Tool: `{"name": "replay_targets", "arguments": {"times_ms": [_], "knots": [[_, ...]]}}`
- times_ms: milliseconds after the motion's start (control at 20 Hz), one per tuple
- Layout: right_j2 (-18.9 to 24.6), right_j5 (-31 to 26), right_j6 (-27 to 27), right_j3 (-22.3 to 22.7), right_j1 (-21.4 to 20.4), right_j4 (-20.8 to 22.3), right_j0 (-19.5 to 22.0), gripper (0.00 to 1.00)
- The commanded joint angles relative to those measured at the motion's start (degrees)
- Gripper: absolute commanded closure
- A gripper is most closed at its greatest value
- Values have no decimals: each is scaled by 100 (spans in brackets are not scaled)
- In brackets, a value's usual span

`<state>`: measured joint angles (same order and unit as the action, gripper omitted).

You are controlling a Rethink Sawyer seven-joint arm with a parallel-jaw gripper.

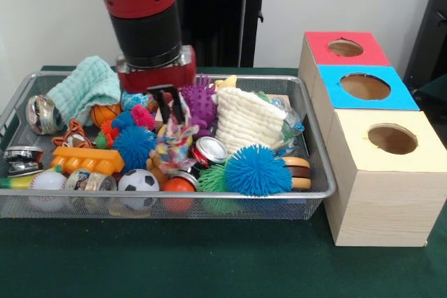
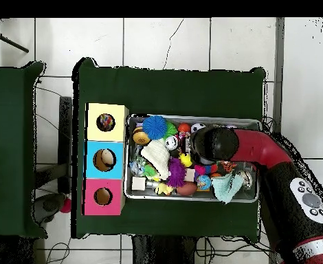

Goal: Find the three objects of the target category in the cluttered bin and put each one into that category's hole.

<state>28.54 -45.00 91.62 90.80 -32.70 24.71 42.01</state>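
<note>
The wire mesh bin [image 1: 319,137] sits on the green table, full of toys; it also shows in the overhead view [image 2: 128,158]. My gripper [image 1: 174,118] reaches down into the bin's middle. Its fingers [image 1: 167,106] stand close together on the top knot of a white and multicolour rope toy [image 1: 176,143]. An orange-and-black rope toy [image 1: 73,134] lies at the bin's left. The yellow-surround hole [image 1: 392,139] tops the nearest wooden box right of the bin, and something dark and multicoloured shows inside it from overhead [image 2: 106,122]. In the overhead view the arm [image 2: 216,143] hides the gripper.
Blue spiky balls [image 1: 257,170] [image 1: 133,146], a purple spiky ball [image 1: 199,106], a cream knitted cloth [image 1: 244,120] and a mint cloth [image 1: 84,88] crowd the gripper. A can [image 1: 209,150] and soccer ball [image 1: 137,183] lie near. Blue-surround [image 1: 364,86] and red-surround [image 1: 345,47] holes stand behind the yellow one.
</note>
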Motion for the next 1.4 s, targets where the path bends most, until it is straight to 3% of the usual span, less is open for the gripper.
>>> {"name": "replay_targets", "arguments": {"times_ms": [50,500,950,1400], "knots": [[428,-314,-175,241,-137,-261,-289,100],[269,-514,170,-62,-251,-560,-743,100],[-193,-919,720,-334,-615,-828,-1375,100],[-540,-1396,895,-740,-774,-886,-1844,100]]}}
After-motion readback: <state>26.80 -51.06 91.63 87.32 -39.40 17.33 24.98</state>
